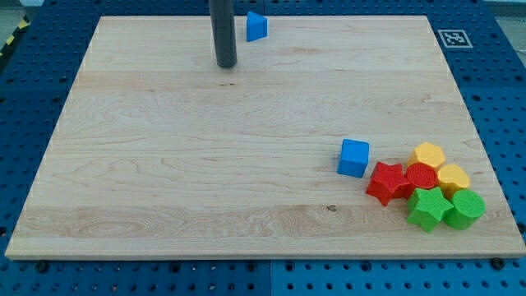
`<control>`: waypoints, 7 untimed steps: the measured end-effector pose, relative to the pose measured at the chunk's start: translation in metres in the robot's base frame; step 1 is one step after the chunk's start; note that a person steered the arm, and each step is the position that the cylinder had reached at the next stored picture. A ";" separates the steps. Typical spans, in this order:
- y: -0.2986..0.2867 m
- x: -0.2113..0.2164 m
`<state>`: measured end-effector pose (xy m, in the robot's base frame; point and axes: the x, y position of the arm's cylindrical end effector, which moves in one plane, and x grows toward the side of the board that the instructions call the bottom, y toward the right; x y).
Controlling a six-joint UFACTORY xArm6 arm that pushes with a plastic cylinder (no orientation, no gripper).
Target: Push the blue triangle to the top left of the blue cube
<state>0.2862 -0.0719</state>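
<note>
Closest to the lens is the near edge of the wooden board, a pale plank lying on a blue pegboard table. Moving from the view's left, that whole side of the board holds no blocks. Up near the view's top, a little left of centre, the dark rod comes straight down and my tip rests on the wood; it is a plain rod end with nothing that opens or closes, and it holds nothing. Just to its right and slightly higher sits the blue triangle, close to the board's far edge and near the rod but not touching it. Well apart from both, toward the view's lower right, stands the blue cube on its own. Right beside it begins a tight cluster: a red star-shaped block, a red round block, a yellow block above them, another yellow block, then a green star-shaped block and a green round block nearest the board's right corner. A printed marker tag sits at the top right
</note>
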 end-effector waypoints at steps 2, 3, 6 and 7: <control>-0.002 -0.057; 0.002 -0.069; 0.051 -0.064; 0.064 -0.056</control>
<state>0.2302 -0.0078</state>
